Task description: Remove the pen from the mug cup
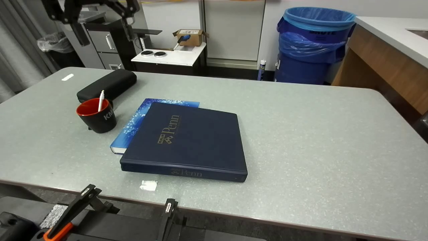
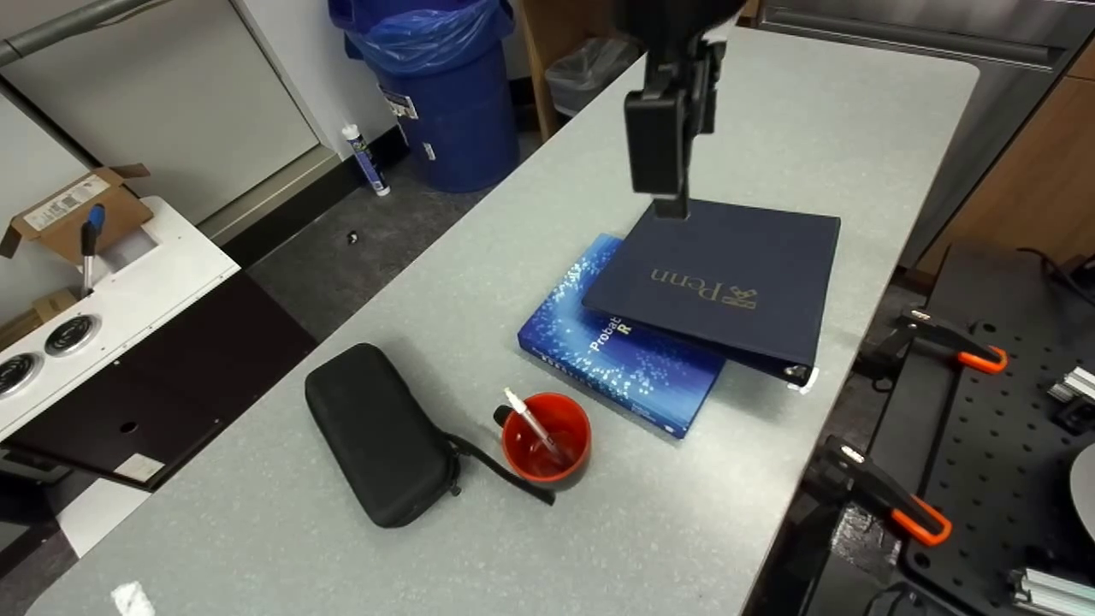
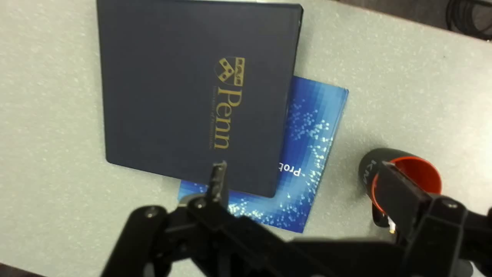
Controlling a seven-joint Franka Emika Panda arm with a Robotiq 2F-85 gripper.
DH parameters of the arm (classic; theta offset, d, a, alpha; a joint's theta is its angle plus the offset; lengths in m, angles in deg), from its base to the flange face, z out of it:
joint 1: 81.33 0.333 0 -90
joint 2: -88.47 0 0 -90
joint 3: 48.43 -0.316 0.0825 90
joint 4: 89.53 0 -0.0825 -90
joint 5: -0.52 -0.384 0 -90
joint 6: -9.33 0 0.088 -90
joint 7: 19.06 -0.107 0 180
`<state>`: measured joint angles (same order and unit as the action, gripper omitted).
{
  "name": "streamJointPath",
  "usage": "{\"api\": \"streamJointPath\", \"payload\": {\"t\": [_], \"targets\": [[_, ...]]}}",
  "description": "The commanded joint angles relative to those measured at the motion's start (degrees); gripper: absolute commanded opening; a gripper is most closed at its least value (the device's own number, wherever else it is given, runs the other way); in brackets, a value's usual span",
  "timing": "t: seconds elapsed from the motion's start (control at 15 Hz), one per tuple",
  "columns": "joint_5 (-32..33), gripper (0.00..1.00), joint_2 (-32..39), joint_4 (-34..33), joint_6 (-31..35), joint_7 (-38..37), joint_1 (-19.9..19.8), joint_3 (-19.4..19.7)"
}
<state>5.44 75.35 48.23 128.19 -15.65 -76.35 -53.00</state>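
The grey table [image 1: 317,150] carries 1 mug cup [image 1: 99,119], 1 black case [image 2: 378,435], 1 bright-blue book [image 2: 629,368].

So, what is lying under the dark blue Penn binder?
A lighter blue book lies partly under the binder. Its uncovered part shows white dots; the rest, and anything else underneath, is hidden.

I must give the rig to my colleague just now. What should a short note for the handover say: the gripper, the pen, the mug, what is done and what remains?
Gripper: open, holding nothing, raised above the table.
Pen: leaning inside the mug, upper end sticking out above the rim.
Mug: upright on the table, beside the black case; the case's strap runs close to it, contact unclear.
Done: no removal yet.
Left: probably bring the gripper over the pen's exposed end, close on it and lift it out, taking care not to tip the mug.
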Motion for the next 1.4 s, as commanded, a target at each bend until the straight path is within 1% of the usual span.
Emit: {"api": "streamJointPath", "payload": {"t": [0.0,0.13,0.2,0.33,0.53,0.6,0.73,1.0,1.13,1.27,1.33], "targets": [[-6.1,1.0,10.9,-4.3,8.5,-3.6,1.6,-1.3],[-9.8,1.0,17.0,-7.1,12.3,-4.5,2.0,-2.0],[-12.5,1.0,19.8,-9.1,12.6,-5.2,2.2,-2.3],[-18.0,1.0,24.9,-13.2,12.3,-5.2,2.2,-3.3],[-22.6,1.0,31.0,-19.6,8.9,-5.3,1.8,-4.4],[-19.8,1.0,26.5,-13.8,12.0,-4.1,1.9,-3.9],[-20.1,1.0,28.3,-15.0,11.9,-4.0,1.9,-4.1],[-20.1,1.0,27.6,-14.5,11.9,-4.0,1.9,-4.0],[-18.4,1.0,31.1,-16.9,12.5,-5.2,2.5,-3.7],[-19.9,1.0,33.7,-18.9,12.7,-4.0,2.2,-4.3],[-19.1,1.0,34.8,-19.5,13.4,-4.7,2.5,-4.1]]}}
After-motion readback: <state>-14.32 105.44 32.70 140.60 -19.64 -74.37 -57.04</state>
